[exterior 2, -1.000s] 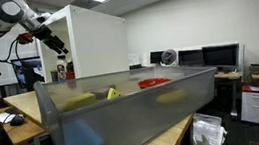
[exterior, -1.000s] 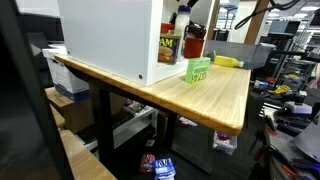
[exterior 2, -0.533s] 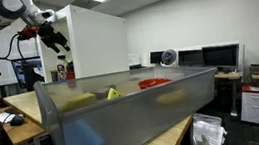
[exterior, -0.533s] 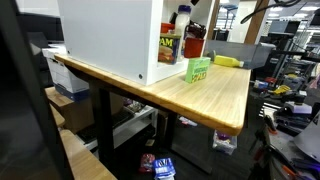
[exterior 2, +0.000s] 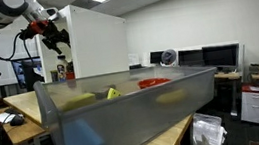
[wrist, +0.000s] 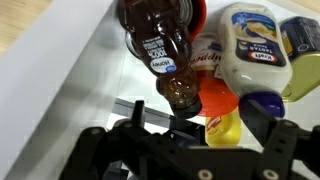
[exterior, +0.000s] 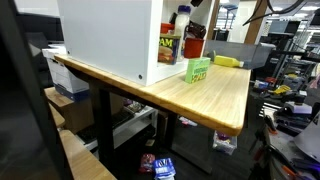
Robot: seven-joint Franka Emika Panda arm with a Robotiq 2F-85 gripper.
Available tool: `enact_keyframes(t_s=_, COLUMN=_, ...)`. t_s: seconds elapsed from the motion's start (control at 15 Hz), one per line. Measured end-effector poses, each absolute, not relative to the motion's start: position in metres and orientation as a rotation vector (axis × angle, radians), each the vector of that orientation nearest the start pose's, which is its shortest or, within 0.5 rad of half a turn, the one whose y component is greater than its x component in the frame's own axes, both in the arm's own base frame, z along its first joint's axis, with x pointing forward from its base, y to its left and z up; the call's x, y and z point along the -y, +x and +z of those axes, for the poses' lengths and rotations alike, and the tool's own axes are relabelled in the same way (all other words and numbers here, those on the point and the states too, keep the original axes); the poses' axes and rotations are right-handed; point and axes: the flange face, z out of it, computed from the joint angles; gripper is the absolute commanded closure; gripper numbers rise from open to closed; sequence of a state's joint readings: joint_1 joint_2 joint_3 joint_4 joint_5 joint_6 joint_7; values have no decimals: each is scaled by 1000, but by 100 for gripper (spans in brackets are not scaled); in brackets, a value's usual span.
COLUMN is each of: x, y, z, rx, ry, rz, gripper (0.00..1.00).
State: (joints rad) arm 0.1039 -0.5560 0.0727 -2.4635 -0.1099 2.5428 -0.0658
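Note:
In the wrist view my gripper [wrist: 200,115] is open and empty, its black fingers spread above a cluster of bottles. A brown bottle [wrist: 160,45] with a dark cap stands right below, between the fingers and apart from them. Beside it are a red cup [wrist: 215,100], a yellow mustard bottle [wrist: 222,128] and a white tartar sauce bottle [wrist: 255,50] with a blue cap. In an exterior view the gripper [exterior 2: 54,34] hangs above the bottles [exterior 2: 64,69], next to the white box [exterior 2: 100,41]. The bottles [exterior: 170,45] and red cup [exterior: 193,45] also show inside the white box.
A green box [exterior: 198,70] and a yellow object [exterior: 228,61] lie on the table near the bottles. The large white box [exterior: 110,35] holds the bottles. A clear plastic bin [exterior 2: 125,113] fills the foreground. Desks with monitors [exterior 2: 219,59] are behind.
My gripper has moved sideways above the bottles, which stay standing in the white box.

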Motion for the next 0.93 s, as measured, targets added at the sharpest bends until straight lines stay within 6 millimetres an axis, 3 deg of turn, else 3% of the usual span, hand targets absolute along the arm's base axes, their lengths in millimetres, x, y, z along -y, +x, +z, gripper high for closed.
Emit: enact_keyframes(t_s=0.93, x=-70, y=428, z=515, rx=772, ry=-3109, rz=-1221, gripper=0)
